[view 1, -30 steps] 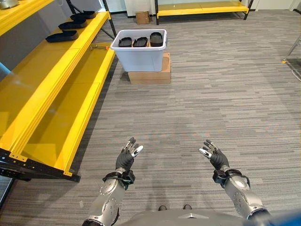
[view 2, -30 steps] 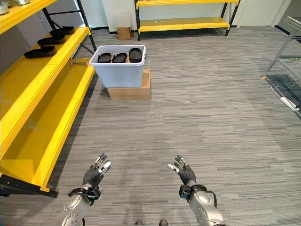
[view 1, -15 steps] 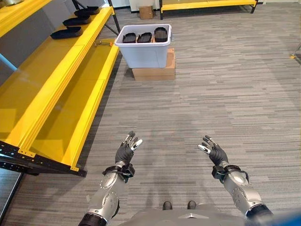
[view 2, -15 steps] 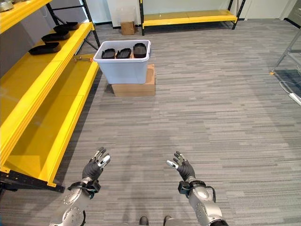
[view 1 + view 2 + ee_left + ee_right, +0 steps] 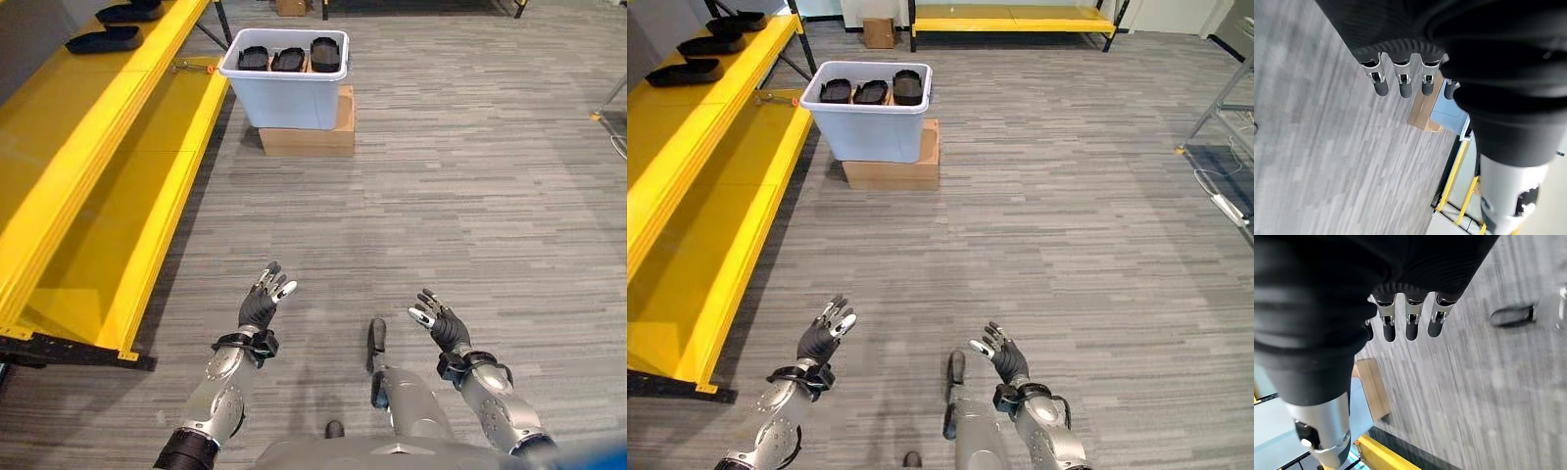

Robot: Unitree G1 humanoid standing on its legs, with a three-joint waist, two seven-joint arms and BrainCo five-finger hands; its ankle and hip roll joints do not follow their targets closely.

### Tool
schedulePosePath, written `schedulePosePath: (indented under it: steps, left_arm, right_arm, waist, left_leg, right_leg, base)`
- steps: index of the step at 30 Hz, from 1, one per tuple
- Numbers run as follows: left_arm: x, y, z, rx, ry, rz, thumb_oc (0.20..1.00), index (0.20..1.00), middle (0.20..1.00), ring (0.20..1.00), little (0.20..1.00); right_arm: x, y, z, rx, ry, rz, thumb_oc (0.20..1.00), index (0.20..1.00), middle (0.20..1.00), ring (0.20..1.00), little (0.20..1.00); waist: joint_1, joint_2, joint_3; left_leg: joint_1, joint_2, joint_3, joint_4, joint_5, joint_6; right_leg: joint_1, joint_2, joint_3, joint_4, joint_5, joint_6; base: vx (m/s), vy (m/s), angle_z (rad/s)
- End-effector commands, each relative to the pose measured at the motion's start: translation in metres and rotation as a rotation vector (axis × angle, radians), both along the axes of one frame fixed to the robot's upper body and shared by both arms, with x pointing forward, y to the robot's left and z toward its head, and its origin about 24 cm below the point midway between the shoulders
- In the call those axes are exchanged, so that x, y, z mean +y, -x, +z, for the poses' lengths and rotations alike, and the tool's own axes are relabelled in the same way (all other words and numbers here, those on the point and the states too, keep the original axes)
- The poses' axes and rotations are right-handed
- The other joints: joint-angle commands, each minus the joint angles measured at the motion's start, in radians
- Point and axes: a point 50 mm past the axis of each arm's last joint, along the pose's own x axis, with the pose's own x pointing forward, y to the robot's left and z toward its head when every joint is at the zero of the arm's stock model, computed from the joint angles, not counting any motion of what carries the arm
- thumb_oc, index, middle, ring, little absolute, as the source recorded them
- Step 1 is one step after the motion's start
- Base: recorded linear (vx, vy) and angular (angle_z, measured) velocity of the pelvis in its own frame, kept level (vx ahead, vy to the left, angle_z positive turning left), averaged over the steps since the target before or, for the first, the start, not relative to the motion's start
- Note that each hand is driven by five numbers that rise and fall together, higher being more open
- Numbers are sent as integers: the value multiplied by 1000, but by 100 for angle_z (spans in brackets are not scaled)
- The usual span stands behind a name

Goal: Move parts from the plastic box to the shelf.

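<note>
A grey striped carpet floor [image 5: 470, 176] runs through the room, with a long yellow shelf [image 5: 88, 166] down the robot's left side and another yellow shelf [image 5: 1009, 18] along the far wall. Ahead, just beside the near shelf's lower level, a pale plastic box [image 5: 287, 90] sits on top of a flat cardboard box [image 5: 306, 137]. Three black parts [image 5: 291, 59] lie side by side inside the plastic box. More black parts [image 5: 688, 70] rest on the upper level of the yellow shelf, well apart from the box. A small brown carton [image 5: 878, 32] stands on the floor farther back.

The left hand [image 5: 260, 305] is raised low in front of the robot, fingers [image 5: 1380, 84] straight and spread, holding nothing. The right hand [image 5: 439, 323] is held up beside it at about the same height, its fingers [image 5: 1409, 323] likewise loose and straight, empty. Both hands are well apart from the plastic box and from the shelf.
</note>
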Motion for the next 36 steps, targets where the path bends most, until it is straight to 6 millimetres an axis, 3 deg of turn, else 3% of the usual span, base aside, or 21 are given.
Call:
schedulePosePath:
  steps: [1, 3, 5, 6, 7, 8, 9, 11, 13, 15, 17, 20, 23, 27, 29, 31, 32, 33, 34, 35, 36]
  left_arm:
    - [0, -5, 16, -106, -27, -44, 1000, 1000, 1000, 1000, 1000]
    - [-1, -4, 15, -102, -24, -46, 1000, 1000, 1000, 1000, 1000]
    - [0, -3, 16, -104, -13, -38, 1000, 1000, 1000, 1000, 1000]
    - [0, -3, 16, -104, -14, -38, 1000, 1000, 1000, 1000, 1000]
    - [1, -4, 17, -106, -10, -30, 1000, 1000, 1000, 1000, 1000]
    - [0, -5, 21, -125, -5, -39, 1000, 1000, 1000, 1000, 1000]
    - [0, -5, 22, -129, -5, -41, 1000, 1000, 1000, 1000, 1000]
    - [-1, -6, 22, -120, 4, -37, 1000, 1000, 1000, 1000, 1000]
    - [-2, -6, 22, -118, 7, -33, 1000, 1000, 1000, 1000, 1000]
    - [2, -2, 20, -109, -6, -25, 1000, 1000, 1000, 1000, 1000]
    - [6, 2, 16, -91, -19, -14, 1000, 1000, 1000, 1000, 1000]
    - [8, 3, 16, -95, -32, -7, 1000, 1000, 1000, 1000, 1000]
    - [11, 1, 17, -98, -41, -1, 1000, 1000, 1000, 1000, 1000]
    - [10, 3, 15, -92, -32, 4, 1000, 1000, 1000, 1000, 1000]
    - [13, 4, 16, -94, -35, 8, 1000, 1000, 1000, 1000, 1000]
    - [15, 5, 16, -87, -46, 7, 1000, 1000, 1000, 1000, 1000]
    - [15, 5, 16, -87, -46, 7, 1000, 1000, 1000, 1000, 1000]
    - [15, 4, 16, -81, -34, 19, 1000, 1000, 1000, 1000, 1000]
    - [15, 4, 16, -81, -34, 19, 1000, 1000, 1000, 1000, 1000]
    - [17, 2, 20, -93, -42, 18, 1000, 1000, 1000, 1000, 1000]
    - [17, 2, 20, -93, -42, 18, 1000, 1000, 1000, 1000, 1000]
  right_arm:
    - [3, -12, 18, -110, -66, -22, 1000, 1000, 1000, 1000, 1000]
    - [-1, -9, 17, -107, -58, -18, 1000, 1000, 1000, 1000, 1000]
    - [-3, -10, 15, -101, -47, -29, 1000, 1000, 1000, 1000, 1000]
    - [-3, -10, 15, -102, -47, -29, 1000, 1000, 1000, 1000, 1000]
    - [-5, -11, 16, -104, -49, -34, 1000, 1000, 1000, 1000, 1000]
    - [-9, -11, 18, -117, -50, -41, 1000, 1000, 1000, 1000, 1000]
    - [-12, -11, 19, -119, -44, -52, 1000, 1000, 1000, 1000, 1000]
    - [-16, -13, 20, -120, -27, -75, 1000, 1000, 1000, 1000, 1000]
    - [-16, -15, 22, -134, -34, -97, 1000, 1000, 1000, 1000, 1000]
    - [-17, -14, 22, -133, -39, -104, 1000, 1000, 1000, 1000, 1000]
    - [-18, -11, 18, -119, -20, -104, 1000, 1000, 1000, 1000, 1000]
    - [-17, -10, 17, -117, 3, -89, 1000, 1000, 1000, 1000, 1000]
    - [-16, -9, 16, -108, 8, -70, 1000, 1000, 1000, 1000, 1000]
    - [-8, -5, 11, -84, -10, -46, 1000, 1000, 1000, 1000, 1000]
    - [0, -5, 11, -86, -34, -21, 1000, 1000, 1000, 1000, 1000]
    - [3, -2, 10, -79, -30, -2, 1000, 1000, 1000, 1000, 1000]
    - [3, -2, 10, -79, -30, -2, 1000, 1000, 1000, 1000, 1000]
    - [6, -3, 10, -82, -41, -7, 1000, 1000, 1000, 1000, 1000]
    - [6, -3, 10, -82, -41, -7, 1000, 1000, 1000, 1000, 1000]
    - [11, -3, 12, -96, -64, -2, 1000, 1000, 1000, 1000, 1000]
    - [11, -3, 12, -96, -64, -2, 1000, 1000, 1000, 1000, 1000]
  waist:
    - [-15, 1, -84]
    - [-32, 20, -99]
    - [-17, 31, -102]
    - [-19, 28, -104]
    - [-17, 23, -99]
    - [5, -7, -73]
    - [22, -22, -53]
    - [43, -43, -27]
    - [65, -61, -9]
    - [76, -70, -10]
    - [90, -66, -12]
    - [114, -51, -14]
    - [125, -43, -16]
    - [136, -39, -48]
    - [141, -53, -67]
    - [143, -60, -80]
    - [143, -60, -81]
    - [132, -52, -69]
    - [132, -52, -69]
    - [111, -30, -44]
    - [111, -32, -43]
  left_leg:
    - [59, 33, -3, 25, 1, -60]
    - [50, 67, -4, 112, 43, -95]
    - [16, 89, 13, 243, 165, -144]
    - [12, 86, 12, 242, 168, -144]
    - [-36, 91, 20, 383, 250, -167]
    - [-167, 66, 13, 648, 344, -209]
    - [-224, 53, 14, 736, 346, -203]
    - [-303, 80, 73, 771, 295, -159]
    - [-423, 87, 117, 701, 205, -116]
    - [-464, 92, 130, 578, 160, -89]
    - [-480, 117, 110, 288, 221, -95]
    - [-470, 136, 32, 20, 325, -123]
    - [-459, 154, 18, -22, 367, -144]
    - [-432, 156, 23, -13, 377, -128]
    - [-452, 108, 48, 79, 312, -96]
    - [-433, 65, 54, 117, 260, -60]
    - [-434, 66, 54, 117, 260, -61]
    - [-391, 42, 56, 107, 241, -37]
    - [-391, 42, 56, 107, 241, -37]
    - [-328, 30, 48, 76, 224, -14]
    - [-326, 28, 49, 75, 224, -13]
  right_leg:
    - [82, 55, 19, -57, 82, 29]
    - [87, 84, 24, -7, 37, -2]
    - [128, 102, 1, 11, 4, -23]
    - [126, 99, 1, 10, 5, -22]
    - [157, 107, 8, 3, -9, -39]
    - [228, 107, 28, -26, -33, -62]
    - [256, 102, 42, -37, -39, -72]
    - [306, 93, 52, -51, -56, -82]
    - [343, 77, 65, -47, -75, -80]
    - [368, 72, 83, -40, -100, -71]
    - [404, 81, 98, -32, -127, -59]
    - [457, 102, 124, -43, -161, -54]
    - [499, 100, 154, -44, -188, -48]
    - [525, 74, 153, -23, -216, -32]
    - [536, 18, 141, 40, -216, 6]
    - [486, -28, 140, 207, -147, 42]
    - [486, -27, 140, 207, -147, 42]
    - [386, -42, 146, 412, -1, 68]
    - [386, -42, 146, 412, -1, 68]
    - [302, -51, 129, 589, 92, 76]
    - [302, -53, 130, 593, 90, 77]
  base:
    - [511, -148, 85]
    - [517, -139, 91]
    - [403, -120, 33]
    - [306, -114, -21]
    - [316, -166, -33]
    - [393, -217, -11]
    - [363, -223, -3]
    - [262, -129, -34]
    - [264, -27, -25]
    - [315, 57, -34]
    - [360, 106, -27]
    - [350, 115, -18]
    - [246, 130, -44]
    - [362, 272, -41]
    - [404, 368, -21]
    - [293, 294, -5]
    - [238, 344, 10]
    - [121, 217, 23]
    - [282, 468, 16]
    - [160, 251, 21]
    - [292, 428, 26]
